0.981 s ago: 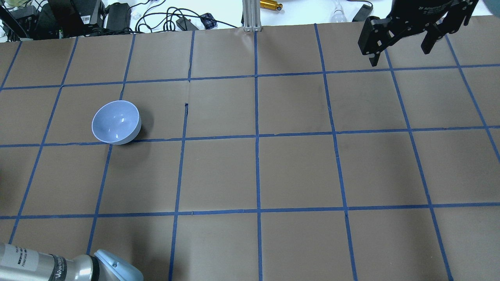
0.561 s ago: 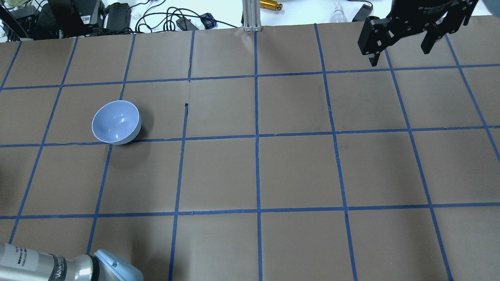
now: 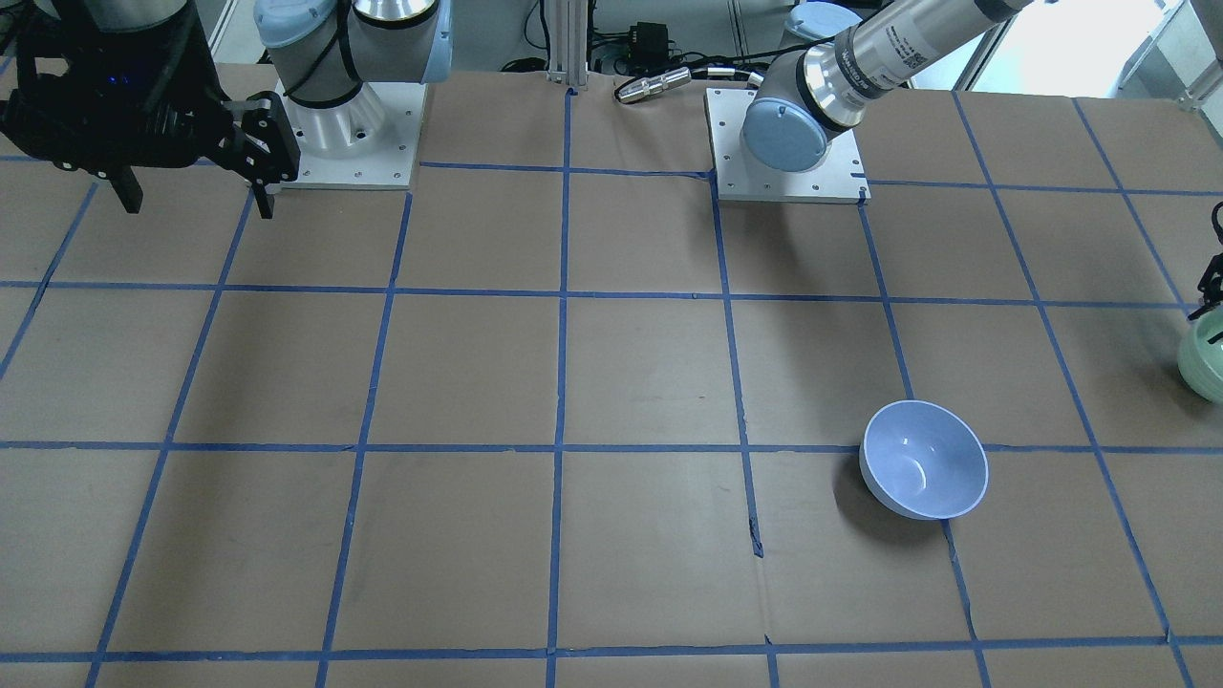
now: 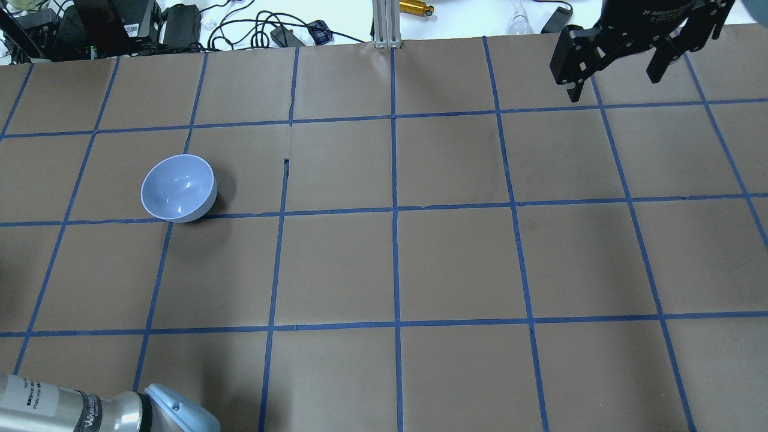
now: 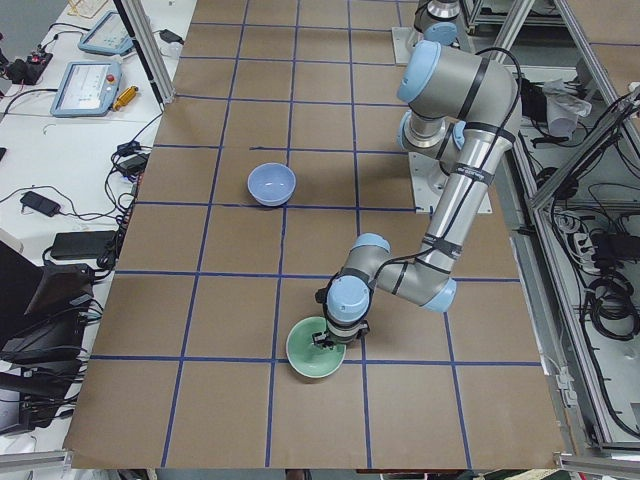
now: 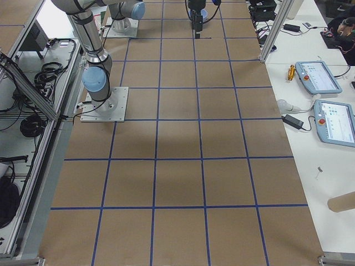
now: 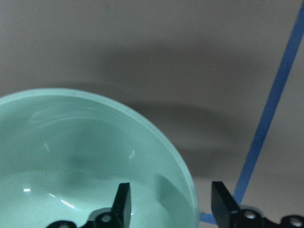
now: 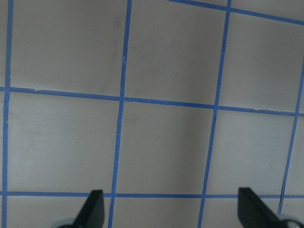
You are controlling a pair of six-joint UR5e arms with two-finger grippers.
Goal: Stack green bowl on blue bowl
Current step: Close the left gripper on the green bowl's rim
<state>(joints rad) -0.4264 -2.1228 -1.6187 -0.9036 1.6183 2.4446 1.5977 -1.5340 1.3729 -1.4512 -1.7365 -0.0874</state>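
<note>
The green bowl stands upright near the table's left end; it also shows at the front-facing view's right edge and in the left wrist view. My left gripper is open over its rim, one finger inside the bowl and one outside, with a gap on each side. The blue bowl stands upright and empty some two grid squares away. My right gripper is open and empty, high over the far right corner, far from both bowls.
Brown paper with a blue tape grid covers the table. Cables and boxes lie beyond the far edge, by an aluminium post. The left arm's elbow enters at the bottom left. Both arm bases sit on the robot's side.
</note>
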